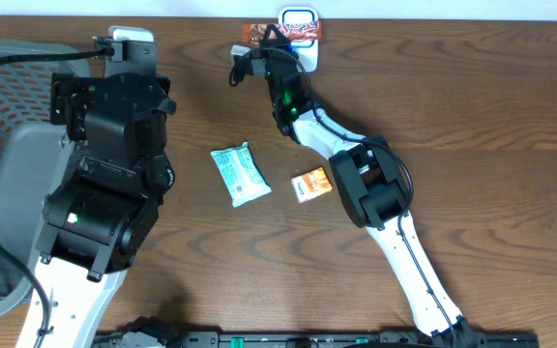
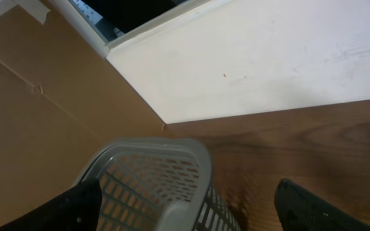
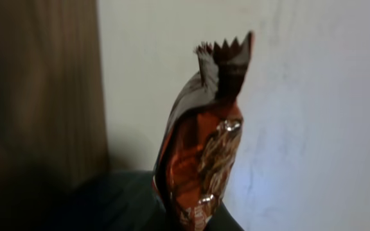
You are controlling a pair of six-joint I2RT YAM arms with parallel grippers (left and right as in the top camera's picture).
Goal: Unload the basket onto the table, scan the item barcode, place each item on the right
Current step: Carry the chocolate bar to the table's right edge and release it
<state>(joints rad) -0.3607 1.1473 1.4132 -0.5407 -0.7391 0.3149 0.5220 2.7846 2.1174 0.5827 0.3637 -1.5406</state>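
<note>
The right hand is clamped on a brown snack wrapper, held sideways at the bench's far edge, probably to show its barcode to what may be the scanner. The left hand, fingers apart and empty, hangs over the basket.

Snack wrapper: lower end cut by bottom edge, print blurred, unreadable; from overhead, partly hidden behind right gripper.
Basket: base cut by bottom edge; overhead, part hidden under left arm, left side cropped.
Left gripper: finger bases cut by bottom edge.
Blue-white pack: partly hidden by snack wrapper.
Teal packet: text too small.
</note>
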